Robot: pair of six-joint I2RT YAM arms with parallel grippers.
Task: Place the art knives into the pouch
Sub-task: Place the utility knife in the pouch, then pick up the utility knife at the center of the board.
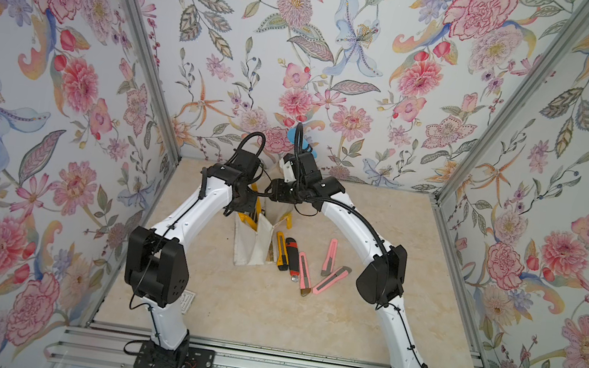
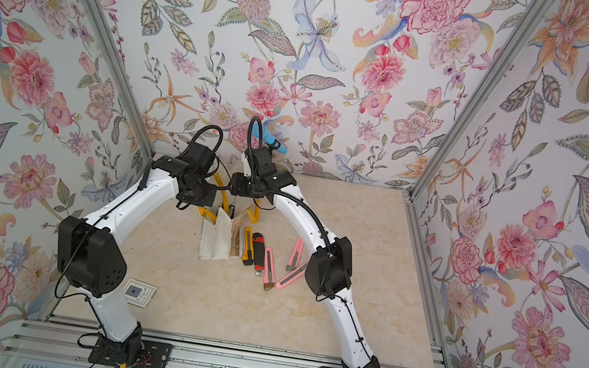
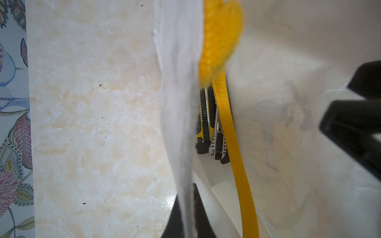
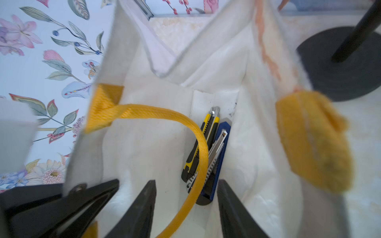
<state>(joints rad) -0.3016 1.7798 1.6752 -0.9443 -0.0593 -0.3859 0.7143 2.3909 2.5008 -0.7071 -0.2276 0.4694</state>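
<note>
Now: one clamped, one spread

Spread and empty, right gripper [image 4: 186, 182] hangs over pouch [image 4: 144, 154] mouth; left gripper [image 3: 186, 206] pinches its rim. Only wrist views show blue art knife [image 4: 223, 131] and yellow-black knife [image 4: 208, 127] inside; top views show five loose knives [image 1: 291, 258] on table [image 1: 247, 304].

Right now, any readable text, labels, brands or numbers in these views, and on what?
No text is legible in any view.
On the white card lying on the table: a dark square and fine print, too small to read.
On the yellow-black knife and blue knife inside the pouch: no brand or marking can be made out; the view is blurred.
</note>
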